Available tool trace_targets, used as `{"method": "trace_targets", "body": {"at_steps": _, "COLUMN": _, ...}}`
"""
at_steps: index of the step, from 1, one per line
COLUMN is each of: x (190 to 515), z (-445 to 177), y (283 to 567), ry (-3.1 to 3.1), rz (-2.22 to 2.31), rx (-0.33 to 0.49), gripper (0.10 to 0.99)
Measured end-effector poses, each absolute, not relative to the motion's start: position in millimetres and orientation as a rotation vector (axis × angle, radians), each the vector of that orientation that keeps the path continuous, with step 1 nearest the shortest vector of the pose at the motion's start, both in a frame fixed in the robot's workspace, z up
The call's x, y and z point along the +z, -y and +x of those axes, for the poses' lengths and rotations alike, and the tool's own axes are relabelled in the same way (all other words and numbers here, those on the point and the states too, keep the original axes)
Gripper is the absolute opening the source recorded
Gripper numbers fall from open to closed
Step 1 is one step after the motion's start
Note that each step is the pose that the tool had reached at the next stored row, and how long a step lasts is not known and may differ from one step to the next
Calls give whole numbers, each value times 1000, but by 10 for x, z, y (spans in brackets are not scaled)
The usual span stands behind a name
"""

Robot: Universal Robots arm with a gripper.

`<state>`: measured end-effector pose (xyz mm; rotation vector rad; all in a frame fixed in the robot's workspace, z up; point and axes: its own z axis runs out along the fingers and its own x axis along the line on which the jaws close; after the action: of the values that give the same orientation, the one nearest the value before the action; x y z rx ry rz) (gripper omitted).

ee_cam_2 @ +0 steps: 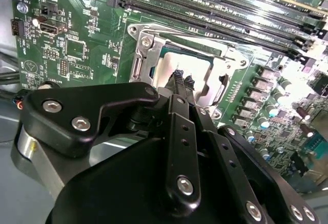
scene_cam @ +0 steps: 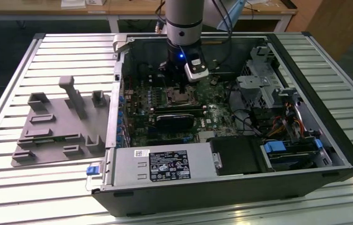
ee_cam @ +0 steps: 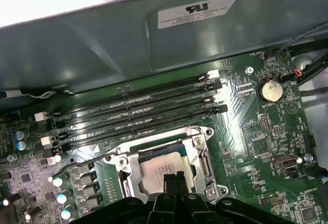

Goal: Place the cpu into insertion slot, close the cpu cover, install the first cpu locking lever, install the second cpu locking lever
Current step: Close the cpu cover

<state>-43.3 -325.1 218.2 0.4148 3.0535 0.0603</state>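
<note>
1. While the tool [ee_cam_2: 182, 79] hangs low inside the open computer case [scene_cam: 226, 197] on the slatted bench [scene_cam: 33, 201], its fingers are drawn narrow. The tips are together or very nearly so, with nothing between them.
2. Those tips sit right over the cpu [ee_cam: 154, 168], which lies flat in the insertion slot [scene_cam: 175, 98] on the green motherboard [ee_cam: 266, 131], just beside the long black memory slots [ee_cam: 138, 108]. Whether they touch the chip I cannot tell.
3. The cpu cover [ee_cam: 201, 158] looks to be down, framing the silvery chip top through its window.
4. A thin wire lever [ee_cam: 82, 161] juts out from the socket's side, seemingly unlatched.
5. By my judgement the chip is light and stiff, with a slick metal top and a delicate underside, so it should be taken by its edges only.
6. The cover is likely thin, springy sheet metal, best pressed on its frame rather than on the chip.
7. The lever probably resists like stiff spring wire. Its bent end is the place to push, though narrow tips could slide off it.
</note>
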Motion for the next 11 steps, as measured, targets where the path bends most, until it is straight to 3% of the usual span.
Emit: {"method": "trace_targets", "body": {"at_steps": 11, "x": 2152, "z": -575, "y": 3312, "ry": -3048, "rz": 396, "rx": 84, "gripper": 102}}
